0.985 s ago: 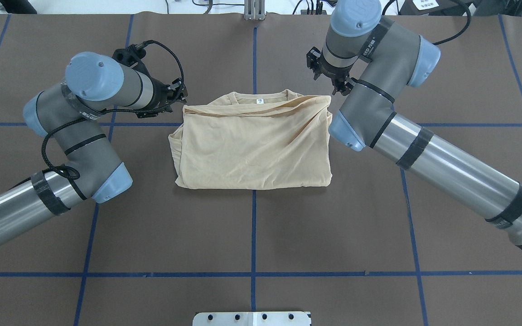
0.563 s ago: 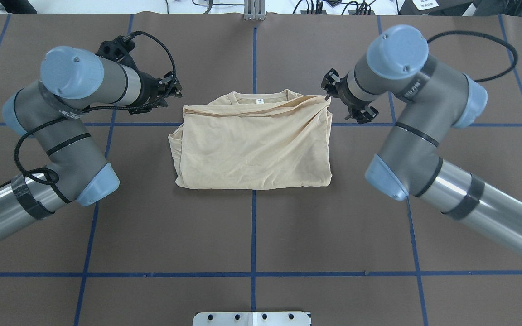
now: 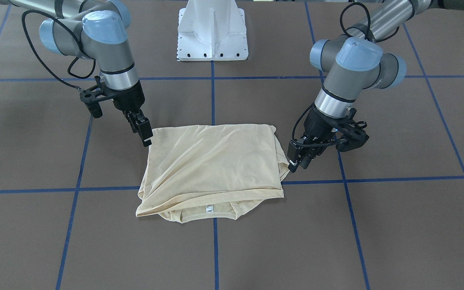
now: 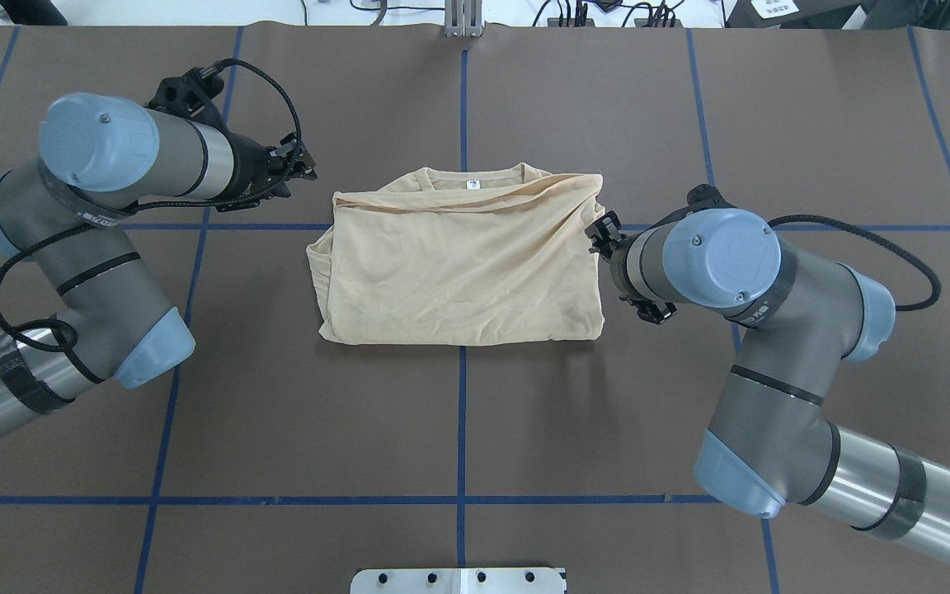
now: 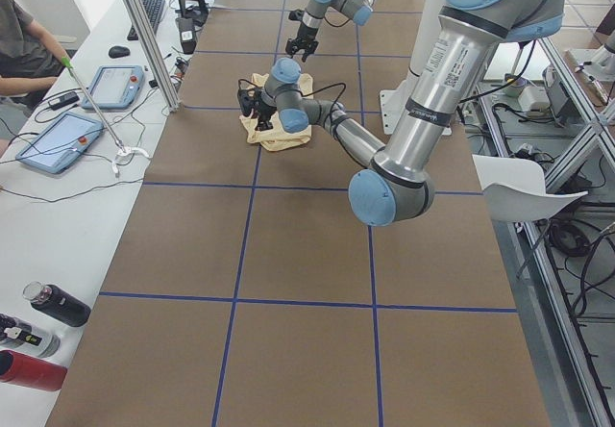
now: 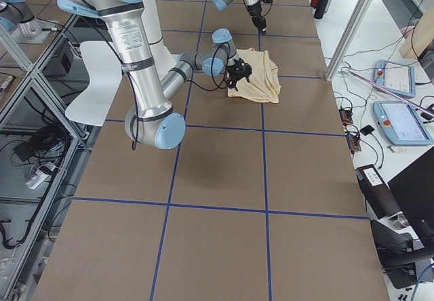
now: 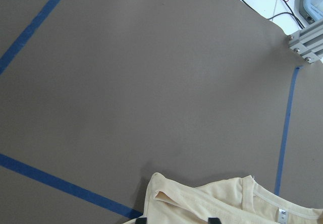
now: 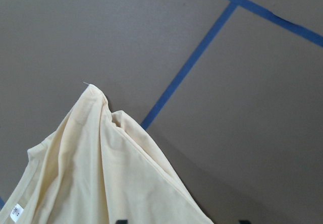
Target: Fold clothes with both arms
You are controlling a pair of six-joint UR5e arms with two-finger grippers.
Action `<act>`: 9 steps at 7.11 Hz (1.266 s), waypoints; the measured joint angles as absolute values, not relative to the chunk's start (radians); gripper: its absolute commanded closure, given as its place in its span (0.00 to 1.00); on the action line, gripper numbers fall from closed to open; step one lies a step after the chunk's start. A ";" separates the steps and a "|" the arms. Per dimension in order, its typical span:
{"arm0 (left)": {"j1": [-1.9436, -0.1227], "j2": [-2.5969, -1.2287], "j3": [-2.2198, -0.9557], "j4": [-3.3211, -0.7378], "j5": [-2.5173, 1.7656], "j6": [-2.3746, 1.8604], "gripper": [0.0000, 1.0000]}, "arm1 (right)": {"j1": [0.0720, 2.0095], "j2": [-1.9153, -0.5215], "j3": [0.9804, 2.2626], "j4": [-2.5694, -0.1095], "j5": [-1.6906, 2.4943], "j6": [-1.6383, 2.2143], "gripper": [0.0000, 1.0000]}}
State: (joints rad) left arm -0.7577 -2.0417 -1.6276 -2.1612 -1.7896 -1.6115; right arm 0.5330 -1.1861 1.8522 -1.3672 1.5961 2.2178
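The cream-yellow shirt (image 4: 458,264) lies folded into a rough square at the table's middle, with its neckline and white label (image 4: 472,184) on the far side. The print is hidden. My left gripper (image 4: 300,167) is open and empty, a little off the shirt's far-left corner; in the front-facing view it (image 3: 298,161) hangs beside the shirt (image 3: 212,161). My right gripper (image 3: 145,135) is open and empty over the shirt's right edge, near the corner closest to the robot. The right wrist view shows the shirt's far-right corner (image 8: 93,90) ahead.
The white pedestal base (image 3: 212,32) stands behind the shirt on the robot's side. Blue tape lines (image 4: 460,412) cross the brown table. An aluminium post (image 4: 463,16) stands at the far edge. Tablets (image 5: 58,138) and bottles (image 5: 53,304) lie on the side bench.
My right arm has swung from the shirt's far-right corner toward the robot along the right edge. My left gripper has drawn back to the left, away from the far-left corner. The shirt has not moved.
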 measured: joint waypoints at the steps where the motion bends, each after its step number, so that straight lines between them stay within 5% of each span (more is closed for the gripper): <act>1: -0.758 -2.038 -1.635 -2.161 -1.788 -1.609 0.49 | 0.513 -1.208 1.850 -1.367 1.583 2.259 0.20; 9: -0.758 -2.009 -1.658 -2.157 -1.758 -1.606 0.50 | 0.419 -1.218 1.835 -1.365 1.567 2.352 0.27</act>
